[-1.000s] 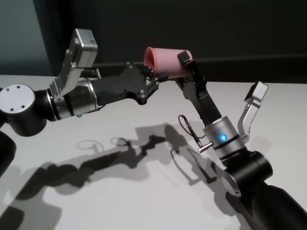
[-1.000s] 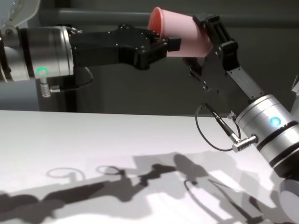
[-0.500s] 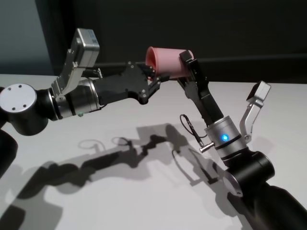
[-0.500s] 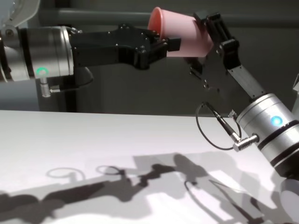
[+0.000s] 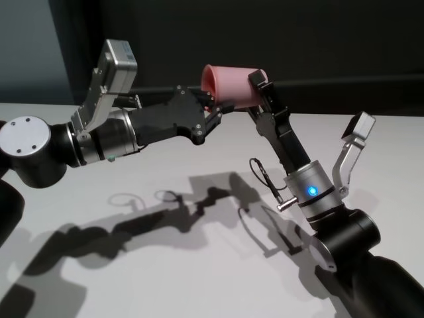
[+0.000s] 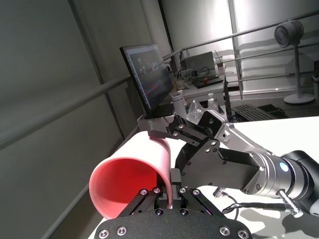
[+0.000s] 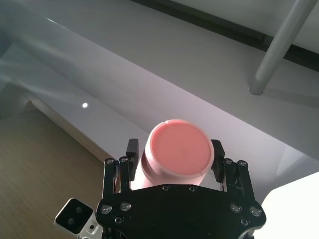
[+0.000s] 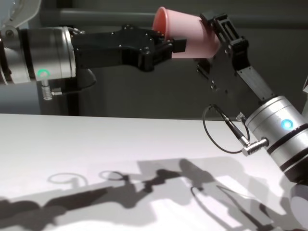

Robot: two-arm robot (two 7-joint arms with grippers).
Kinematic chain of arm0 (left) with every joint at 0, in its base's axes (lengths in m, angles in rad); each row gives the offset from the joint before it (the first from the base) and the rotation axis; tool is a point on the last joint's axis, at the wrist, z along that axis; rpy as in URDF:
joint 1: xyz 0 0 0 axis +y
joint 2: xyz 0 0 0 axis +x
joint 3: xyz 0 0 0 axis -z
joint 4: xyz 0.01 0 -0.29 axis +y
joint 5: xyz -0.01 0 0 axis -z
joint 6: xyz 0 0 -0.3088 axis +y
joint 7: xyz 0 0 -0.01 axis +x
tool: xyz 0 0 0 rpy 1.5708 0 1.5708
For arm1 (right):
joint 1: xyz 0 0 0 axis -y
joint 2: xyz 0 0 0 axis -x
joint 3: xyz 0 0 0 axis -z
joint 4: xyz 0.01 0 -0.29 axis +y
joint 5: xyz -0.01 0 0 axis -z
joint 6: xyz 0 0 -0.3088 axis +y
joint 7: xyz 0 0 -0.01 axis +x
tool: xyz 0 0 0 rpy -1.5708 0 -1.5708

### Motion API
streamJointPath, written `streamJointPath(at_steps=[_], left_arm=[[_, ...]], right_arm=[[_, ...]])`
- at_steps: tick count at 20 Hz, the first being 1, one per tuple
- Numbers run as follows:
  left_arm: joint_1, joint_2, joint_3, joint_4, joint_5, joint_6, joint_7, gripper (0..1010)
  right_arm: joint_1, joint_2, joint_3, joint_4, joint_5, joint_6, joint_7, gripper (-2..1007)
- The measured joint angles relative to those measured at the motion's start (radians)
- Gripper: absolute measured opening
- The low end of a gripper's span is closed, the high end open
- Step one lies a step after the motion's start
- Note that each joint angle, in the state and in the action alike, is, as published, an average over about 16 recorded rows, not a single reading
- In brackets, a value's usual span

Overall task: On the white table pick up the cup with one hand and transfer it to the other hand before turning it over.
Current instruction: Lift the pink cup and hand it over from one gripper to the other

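From the head view I have the pink tumbler (image 5: 228, 86) lying on its side in mid-air, well above the white desk (image 5: 165, 265), mouth to the left. My left tool (image 5: 211, 109) is clamped on the rim wall at the mouth end. My right tool (image 5: 260, 86) reaches up from the near right and brackets the base end, with the blue light on its wrist below.

In the left wrist view the left tool (image 6: 167, 191) pinches the rim of the tumbler (image 6: 134, 172) between closed fingers, one inside the mouth and one outside. The right tool (image 6: 172, 127) sits around the far end.

In the right wrist view I look straight at the flat base of the tumbler (image 7: 177, 152). The right tool (image 7: 173, 152) has a finger on each side of it, partly closed; the pads look at or just beside the wall, and I cannot tell whether they grip yet.

The chest view shows the same: tumbler (image 8: 185, 36) held high over the desk (image 8: 96, 144), left tool (image 8: 166, 45) on the rim, right tool (image 8: 216, 31) over the base.

My read: pick-up done, handover in hand. Left to do: a firm right grip, release by the left, then turning it over
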Motion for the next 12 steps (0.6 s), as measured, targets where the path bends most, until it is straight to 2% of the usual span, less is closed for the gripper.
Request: streamJointPath(at_steps=[6,12], left_arm=[[0.000,0.000,0.000,0.000,0.000,0.000,0.000,50],[0.000,0.000,0.000,0.000,0.000,0.000,0.000,50]], right_arm=[[0.004,0.004,-0.006,0.005,0.005,0.002,0.008,809],[0.005,0.004,-0.007,0.006,0.007,0.004,0.009,773]])
